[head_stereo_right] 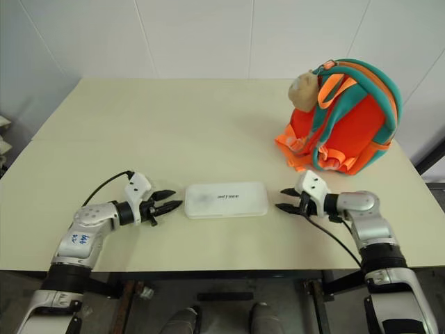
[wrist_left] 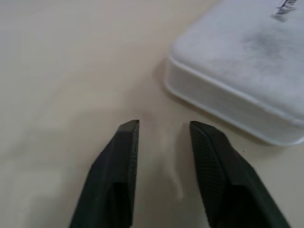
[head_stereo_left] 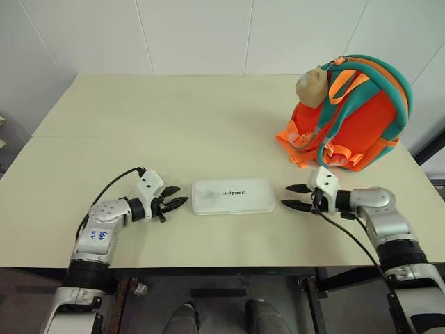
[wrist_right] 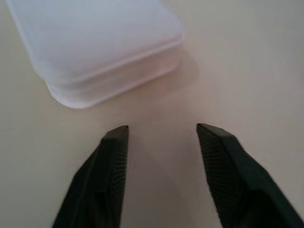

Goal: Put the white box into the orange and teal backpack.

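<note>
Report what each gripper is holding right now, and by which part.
Nothing is held. The left gripper and right gripper are both open, one off each end of the white box, which lies flat on the table, untouched.

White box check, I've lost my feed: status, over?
Left hand and right hand open, empty, flanking the flat glossy white box. Box untouched on the table. Orange and teal backpack beyond, path clear.

Bare test room or lab: plain cream table (head_stereo_left: 139,125), white panelled walls (head_stereo_left: 195,35).
</note>
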Tool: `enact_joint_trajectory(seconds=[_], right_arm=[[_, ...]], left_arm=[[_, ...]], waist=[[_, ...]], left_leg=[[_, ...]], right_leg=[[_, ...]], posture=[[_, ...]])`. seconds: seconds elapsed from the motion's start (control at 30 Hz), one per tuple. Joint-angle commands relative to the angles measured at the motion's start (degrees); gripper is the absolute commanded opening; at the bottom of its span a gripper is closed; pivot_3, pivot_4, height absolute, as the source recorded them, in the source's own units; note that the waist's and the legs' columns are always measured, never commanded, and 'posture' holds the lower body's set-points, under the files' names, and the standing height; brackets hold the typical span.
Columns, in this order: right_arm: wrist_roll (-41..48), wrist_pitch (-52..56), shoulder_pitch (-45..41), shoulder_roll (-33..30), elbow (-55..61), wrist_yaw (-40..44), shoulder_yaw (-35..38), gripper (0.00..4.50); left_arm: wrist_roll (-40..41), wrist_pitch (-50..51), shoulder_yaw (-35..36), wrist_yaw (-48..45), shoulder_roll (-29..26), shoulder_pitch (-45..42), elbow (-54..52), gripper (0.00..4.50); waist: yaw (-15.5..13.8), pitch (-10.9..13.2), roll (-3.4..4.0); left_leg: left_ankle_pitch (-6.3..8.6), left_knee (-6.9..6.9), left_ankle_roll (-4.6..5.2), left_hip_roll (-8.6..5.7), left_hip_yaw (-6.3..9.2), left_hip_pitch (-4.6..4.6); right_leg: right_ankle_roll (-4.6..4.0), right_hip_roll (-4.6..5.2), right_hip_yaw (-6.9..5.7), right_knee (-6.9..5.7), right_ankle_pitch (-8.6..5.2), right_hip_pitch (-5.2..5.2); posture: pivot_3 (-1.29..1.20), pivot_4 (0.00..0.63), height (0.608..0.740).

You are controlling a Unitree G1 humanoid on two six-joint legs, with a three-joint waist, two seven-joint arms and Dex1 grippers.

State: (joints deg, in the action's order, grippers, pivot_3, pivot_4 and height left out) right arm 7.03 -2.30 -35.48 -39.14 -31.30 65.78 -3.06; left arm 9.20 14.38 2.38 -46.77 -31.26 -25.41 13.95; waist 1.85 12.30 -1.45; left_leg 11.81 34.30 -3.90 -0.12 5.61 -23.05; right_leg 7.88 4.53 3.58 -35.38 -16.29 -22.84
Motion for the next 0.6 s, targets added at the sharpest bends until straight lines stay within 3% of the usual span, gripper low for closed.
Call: enact_joint_trajectory(seconds=[0.03, 0.13, 0.17, 0.33, 0.47, 0.6], right_arm=[[0.2, 0.8, -2.5, -2.7, -1.1, 2.3, 1.1, 3.59], [2.1, 6.5, -4.1, -4.4, 1.2, 6.9, 0.4, 4.50], [2.8, 8.8, -4.5, -4.6, 2.4, 8.1, 0.3, 4.50], [4.9, 18.5, -5.7, -4.7, 8.1, 12.7, -1.5, 4.50], [2.5, 19.9, -6.7, -3.4, 8.4, 12.1, -4.1, 4.50], [0.2, 17.5, -8.8, -1.4, 3.5, 11.4, -6.4, 4.50]], left_arm=[[2.8, 3.1, 0.9, -4.6, -2.6, -1.8, 1.6, 3.15], [8.0, 12.9, 1.8, -10.0, -4.5, -4.3, 3.5, 4.09], [10.0, 16.9, 2.6, -10.7, -4.8, -5.5, 4.4, 4.45], [17.0, 34.5, 3.0, -15.8, -6.1, -11.3, 8.6, 4.45], [19.3, 39.4, 6.8, -11.0, -2.7, -16.3, 15.8, 4.45], [21.3, 51.5, 4.0, -12.0, -1.7, -17.6, 16.2, 4.45]], waist=[[0.0, 0.0, 0.00], [0.0, 0.0, 0.00], [0.0, 0.0, 0.00], [0.1, 0.0, 0.00], [0.0, 0.0, 0.00], [0.1, 0.0, 0.00]], left_leg=[[0.00, -0.02, 0.00, 0.01, 0.00, 0.00], [0.00, -0.09, 0.00, 0.01, 0.01, 0.01], [0.00, -0.09, 0.00, 0.01, 0.01, 0.01], [0.01, -0.09, 0.00, 0.00, 0.04, -0.01], [0.01, -0.09, 0.00, 0.00, 0.09, -0.02], [0.01, -0.09, -0.01, -0.01, 0.09, -0.03]], right_leg=[[-0.01, 0.00, -0.01, 0.01, -0.01, 0.00], [-0.02, -0.01, -0.02, 0.00, -0.02, -0.02], [-0.01, -0.01, -0.02, 0.01, -0.02, -0.02], [0.03, 0.00, -0.05, -0.02, -0.05, -0.01], [0.05, -0.01, -0.09, -0.03, -0.06, -0.02], [0.07, 0.00, -0.09, -0.03, -0.06, -0.02]], posture=[[0.00, 0.150, 0.740], [0.00, 0.150, 0.740], [0.00, 0.150, 0.740], [0.00, 0.150, 0.740], [0.00, 0.150, 0.740], [0.00, 0.150, 0.740]])
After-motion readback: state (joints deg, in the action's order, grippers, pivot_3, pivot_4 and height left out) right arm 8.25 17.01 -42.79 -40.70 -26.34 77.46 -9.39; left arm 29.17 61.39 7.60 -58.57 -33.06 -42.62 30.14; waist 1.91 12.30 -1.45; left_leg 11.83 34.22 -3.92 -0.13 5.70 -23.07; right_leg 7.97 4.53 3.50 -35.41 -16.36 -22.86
